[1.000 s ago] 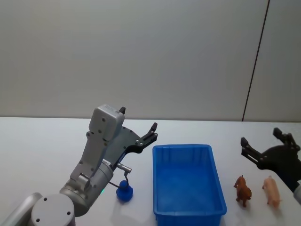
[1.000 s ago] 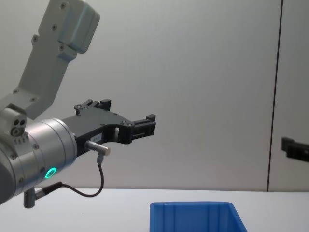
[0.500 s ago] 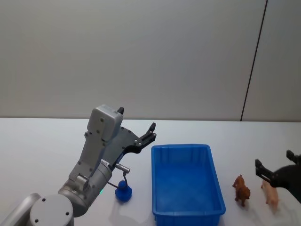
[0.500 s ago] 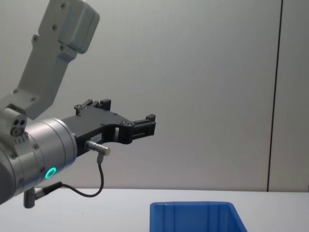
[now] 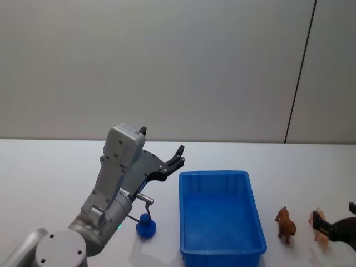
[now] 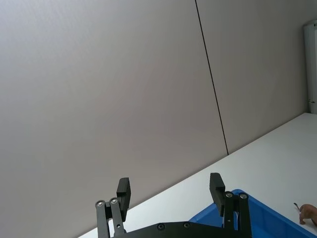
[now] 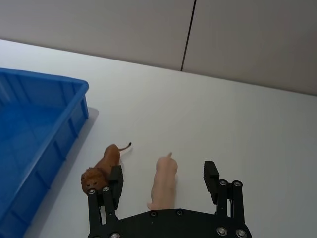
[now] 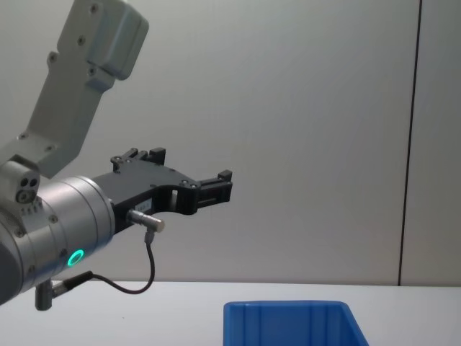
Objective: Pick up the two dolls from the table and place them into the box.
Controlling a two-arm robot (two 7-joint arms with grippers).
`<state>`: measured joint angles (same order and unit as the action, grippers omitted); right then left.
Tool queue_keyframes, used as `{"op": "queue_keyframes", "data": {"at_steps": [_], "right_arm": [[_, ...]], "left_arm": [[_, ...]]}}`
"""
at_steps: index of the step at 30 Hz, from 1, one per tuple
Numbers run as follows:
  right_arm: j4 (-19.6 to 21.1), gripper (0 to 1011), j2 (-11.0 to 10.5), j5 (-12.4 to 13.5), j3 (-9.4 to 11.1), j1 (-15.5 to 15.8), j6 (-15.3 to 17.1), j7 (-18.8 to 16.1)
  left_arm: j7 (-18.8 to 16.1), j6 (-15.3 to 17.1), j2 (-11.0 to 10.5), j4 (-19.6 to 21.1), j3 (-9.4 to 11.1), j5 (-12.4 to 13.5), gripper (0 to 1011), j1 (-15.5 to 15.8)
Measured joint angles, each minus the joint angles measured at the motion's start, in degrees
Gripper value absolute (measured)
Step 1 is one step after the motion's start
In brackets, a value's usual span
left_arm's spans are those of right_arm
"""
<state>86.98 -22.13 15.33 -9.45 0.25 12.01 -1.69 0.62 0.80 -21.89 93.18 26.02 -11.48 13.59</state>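
Right of the blue box on the white table stand a brown lion doll and a pink pig doll. My right gripper is open and low over the pig. In the right wrist view the right gripper straddles the pig, the lion lies just outside one finger, and the box is beside them. A small blue doll stands left of the box. My left gripper is open and empty, held high above the table.
The left arm's grey body reaches over the table's near left part, above the small blue doll. The left gripper hangs well above the box rim. A grey wall stands behind the table.
My right gripper has dropped and drawn back toward the near right corner, coming down around the pink pig. The left arm, the box and the toys have not moved.
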Motion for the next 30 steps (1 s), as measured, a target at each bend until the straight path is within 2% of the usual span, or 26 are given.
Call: {"op": "queue_keyframes", "data": {"at_steps": [14, 30], "right_arm": [[-7.6, 1001, 1.6, 1.3, -0.3, -2.8, -1.5, -2.0], [-18.0, 1001, 4.3, 1.4, -1.1, -8.2, -2.4, -2.1]], "left_arm": [[0.0, 0.0, 0.0, 0.0, 0.0, 0.0, 1003, 0.0], [0.0, 0.0, 0.0, 0.0, 0.0, 0.0, 1003, 0.0]]}}
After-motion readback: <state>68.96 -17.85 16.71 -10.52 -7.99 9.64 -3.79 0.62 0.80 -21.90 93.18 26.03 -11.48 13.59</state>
